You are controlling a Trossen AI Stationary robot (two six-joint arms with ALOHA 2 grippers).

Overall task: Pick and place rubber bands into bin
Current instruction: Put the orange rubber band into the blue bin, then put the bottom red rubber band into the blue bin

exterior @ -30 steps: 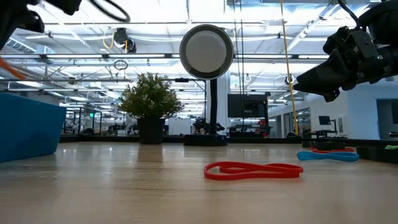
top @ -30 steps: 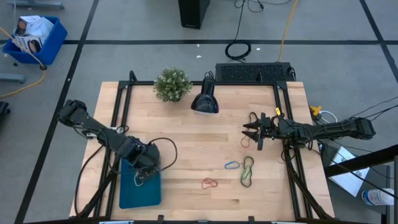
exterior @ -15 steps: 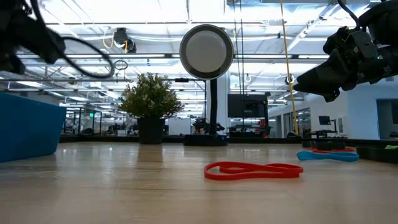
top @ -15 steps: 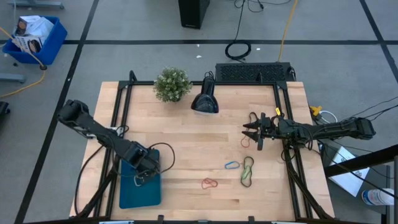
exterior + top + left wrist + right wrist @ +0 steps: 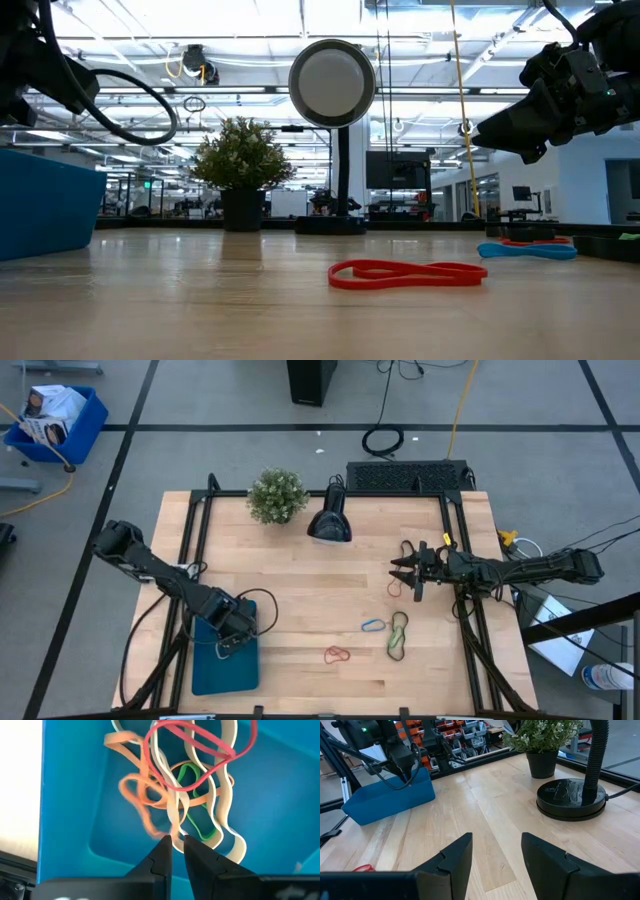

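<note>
The teal bin (image 5: 225, 672) lies at the table's near left. My left gripper (image 5: 178, 840) points straight down into it, fingertips a narrow gap apart. Several rubber bands lie tangled on the bin floor (image 5: 70, 795) below it: tan (image 5: 172, 815), orange (image 5: 142, 800), red (image 5: 200, 742) and green (image 5: 192, 775). On the bare wood lie a red band (image 5: 337, 654), a blue band (image 5: 373, 625) and a green band (image 5: 398, 635). My right gripper (image 5: 398, 570) waits open and level at the right, above the table. My left gripper comes from above, and the tan band's lower end (image 5: 175, 831) runs into the narrow gap between its fingertips. Whether the fingers touch it, I cannot tell. The rest of the tan band lies slack on the bin floor among the other bands.
A small potted plant (image 5: 277, 495) and a black desk lamp (image 5: 328, 523) stand at the table's far side. More bands (image 5: 397, 588) lie below my right gripper. Open wood stretches between the bin and the loose bands.
My left gripper has gone down into the bin, most of the way in the first half second, still pointing down. The orange strip that showed at the low view's left edge a second ago has gone from that view.
</note>
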